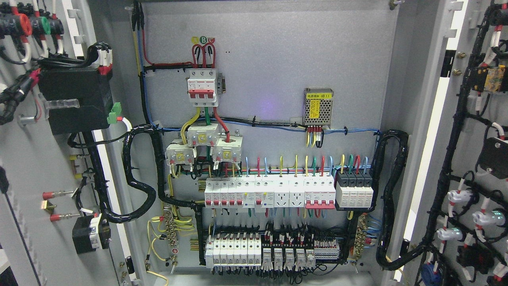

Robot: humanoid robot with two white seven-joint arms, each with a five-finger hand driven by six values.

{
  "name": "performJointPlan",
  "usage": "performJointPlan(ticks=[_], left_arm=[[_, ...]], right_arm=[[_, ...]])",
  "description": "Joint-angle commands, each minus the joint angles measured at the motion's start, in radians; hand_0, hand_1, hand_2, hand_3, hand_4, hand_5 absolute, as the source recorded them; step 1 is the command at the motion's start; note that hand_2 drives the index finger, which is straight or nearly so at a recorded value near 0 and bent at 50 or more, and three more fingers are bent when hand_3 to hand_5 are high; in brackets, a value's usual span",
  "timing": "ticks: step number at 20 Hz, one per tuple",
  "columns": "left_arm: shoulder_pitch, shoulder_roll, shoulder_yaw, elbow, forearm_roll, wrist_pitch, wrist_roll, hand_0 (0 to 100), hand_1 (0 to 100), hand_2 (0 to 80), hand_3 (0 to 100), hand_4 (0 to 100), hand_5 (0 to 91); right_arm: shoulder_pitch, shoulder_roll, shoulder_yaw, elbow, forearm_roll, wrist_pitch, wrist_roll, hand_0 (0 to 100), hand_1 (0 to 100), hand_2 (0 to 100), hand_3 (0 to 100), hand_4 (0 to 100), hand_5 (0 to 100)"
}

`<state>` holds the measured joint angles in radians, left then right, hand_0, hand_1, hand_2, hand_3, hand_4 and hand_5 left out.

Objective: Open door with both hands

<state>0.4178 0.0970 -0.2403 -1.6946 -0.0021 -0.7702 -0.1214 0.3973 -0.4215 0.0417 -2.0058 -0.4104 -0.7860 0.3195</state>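
Observation:
An electrical cabinet stands open in the head view. Its left door [27,159] is swung out at the picture's left, its inner side carrying black boxes and wiring. Its right door [476,131] is swung out at the picture's right, its inner side carrying black cable looms and indicator lamps. The grey back panel [278,59] inside is fully exposed. Neither of my hands nor arms shows anywhere in the frame.
On the back panel sit a red-and-white main breaker [202,87], a metal power supply [318,106], a row of white breakers [270,194] and terminal blocks [274,250]. Thick black cable bundles [391,198] loop from the panel to both doors.

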Motion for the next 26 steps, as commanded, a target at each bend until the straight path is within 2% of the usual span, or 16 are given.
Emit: performJointPlan(ticks=[1,3,6,9,12,21,26], left_arm=[[-0.068,-0.016,-0.040,-0.158,0.019,-0.421,-0.003,0,0,0.0,0,0,0.0],[-0.083,-0.010,-0.050,-0.191,0.019,-0.458,-0.001,0,0,0.0,0,0,0.0],[-0.082,-0.005,-0.051,-0.246,0.019,-0.463,-0.001,0,0,0.0,0,0,0.0],[-0.073,-0.031,-0.039,-0.287,0.019,-0.480,-0.003,0,0,0.0,0,0,0.0],[-0.065,-0.057,-0.004,-0.292,0.021,-0.544,-0.001,0,0,0.0,0,0,0.0],[-0.071,-0.077,0.119,-0.297,0.120,-0.601,-0.003,0,0,0.0,0,0,0.0],[-0.057,-0.066,0.183,-0.329,0.139,-0.650,-0.003,0,0,0.0,0,0,0.0]], right_arm=[[-0.009,-0.065,-0.138,-0.022,-0.053,0.001,-0.002,38,0,0,0,0,0],[-0.009,-0.083,-0.148,-0.022,-0.074,0.020,-0.002,38,0,0,0,0,0],[-0.008,-0.092,-0.160,-0.022,-0.087,0.048,-0.004,38,0,0,0,0,0],[-0.008,-0.106,-0.160,-0.022,-0.088,0.076,-0.002,38,0,0,0,0,0],[-0.009,-0.115,-0.166,-0.022,-0.088,0.088,-0.002,38,0,0,0,0,0],[-0.049,-0.117,-0.166,-0.021,-0.111,0.108,-0.002,38,0,0,0,0,0],[-0.054,-0.122,-0.168,-0.018,-0.146,0.131,-0.002,38,0,0,0,0,0]])
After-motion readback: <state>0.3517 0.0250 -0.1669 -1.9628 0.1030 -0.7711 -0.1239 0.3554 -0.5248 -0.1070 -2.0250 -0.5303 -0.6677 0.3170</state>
